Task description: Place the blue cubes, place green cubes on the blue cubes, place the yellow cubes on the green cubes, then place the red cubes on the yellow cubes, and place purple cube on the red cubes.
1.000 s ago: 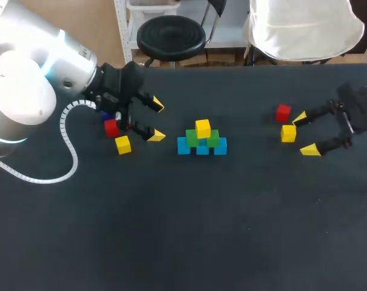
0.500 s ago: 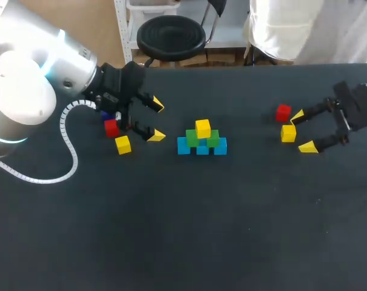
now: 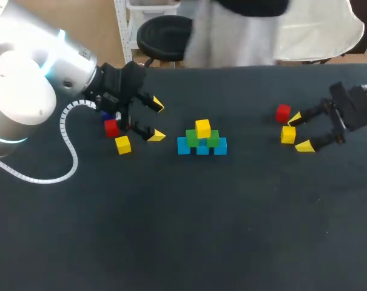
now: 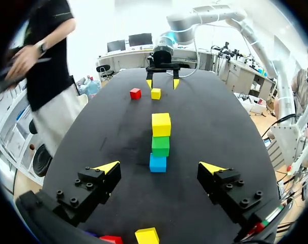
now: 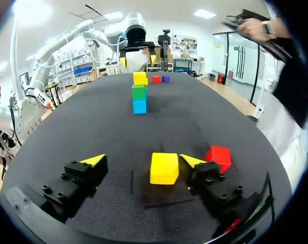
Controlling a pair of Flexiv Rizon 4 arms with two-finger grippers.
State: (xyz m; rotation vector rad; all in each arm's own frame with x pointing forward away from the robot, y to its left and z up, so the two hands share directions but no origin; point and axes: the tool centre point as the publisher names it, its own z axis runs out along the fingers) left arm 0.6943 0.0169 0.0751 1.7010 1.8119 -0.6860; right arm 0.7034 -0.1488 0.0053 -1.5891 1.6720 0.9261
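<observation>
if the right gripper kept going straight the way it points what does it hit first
The loose yellow cube, between the open fingers of the right gripper; further on, roughly in line, stands the cube stack.

Center of the table [image 3: 171, 230]: a pyramid with 3 blue cubes [image 3: 202, 149] in a row, 2 green cubes [image 3: 192, 137] on them and 1 top yellow cube [image 3: 202, 128].

Left gripper [image 3: 157, 120] is beside the pyramid, fingers spread, holding nothing. By its body are the left red cube [image 3: 111, 127], the left yellow cube [image 3: 122, 144] and a purple cube [image 3: 107, 115], mostly hidden. A white coiled cable [image 3: 68, 163] loops on the table.

Right gripper [image 3: 299, 131] has its fingers spread, with the right yellow cube [image 3: 287, 134] just at its tips and the right red cube [image 3: 283, 113] near.
</observation>
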